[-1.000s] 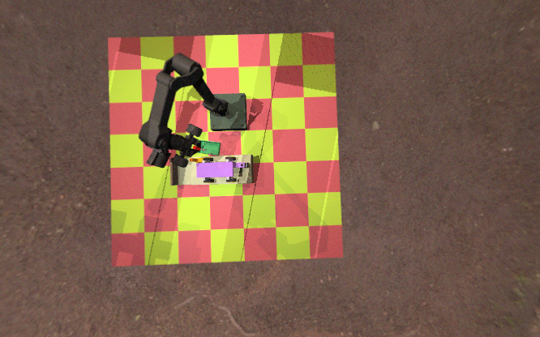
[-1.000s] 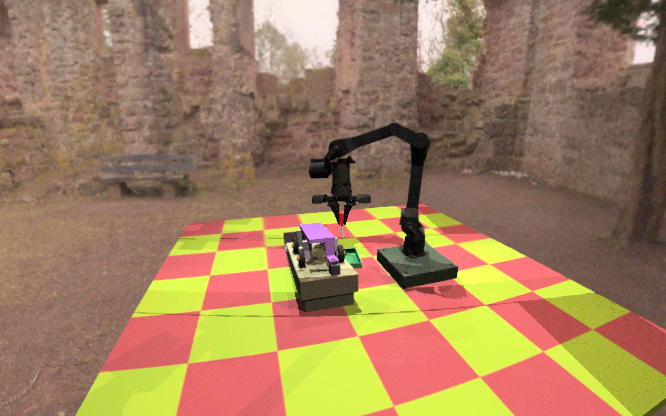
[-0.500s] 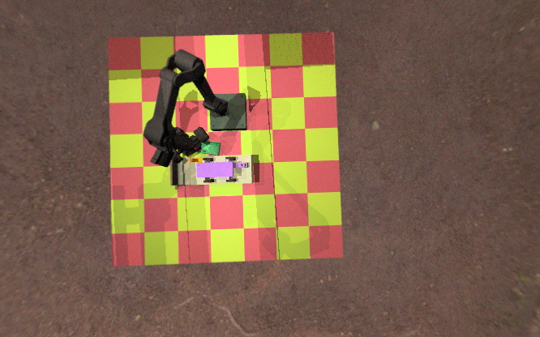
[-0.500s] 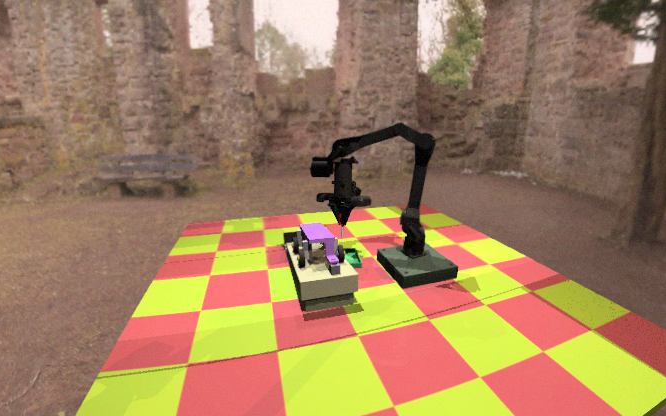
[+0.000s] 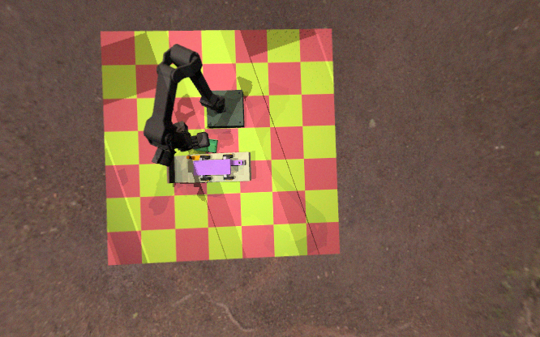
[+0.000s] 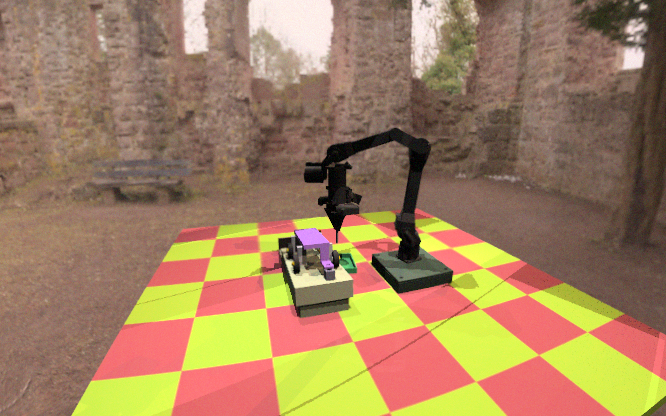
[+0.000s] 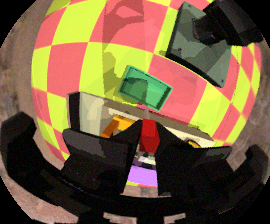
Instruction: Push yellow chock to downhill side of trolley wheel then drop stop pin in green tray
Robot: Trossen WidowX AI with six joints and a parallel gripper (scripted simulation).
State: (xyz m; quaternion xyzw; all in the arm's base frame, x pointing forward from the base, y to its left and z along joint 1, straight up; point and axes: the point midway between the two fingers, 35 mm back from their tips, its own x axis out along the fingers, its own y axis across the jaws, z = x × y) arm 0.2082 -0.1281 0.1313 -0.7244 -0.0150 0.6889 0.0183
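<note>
My gripper points straight down and is shut on the red-headed stop pin. It holds the pin in the air, beside the trolley and near the green tray. The purple-topped trolley stands on the beige ramp. The yellow chock with its orange handle lies against a wheel on the trolley's tray side.
The arm's dark square base stands just beyond the tray. Everything sits on a red and yellow chequered floor, with bare ground around it.
</note>
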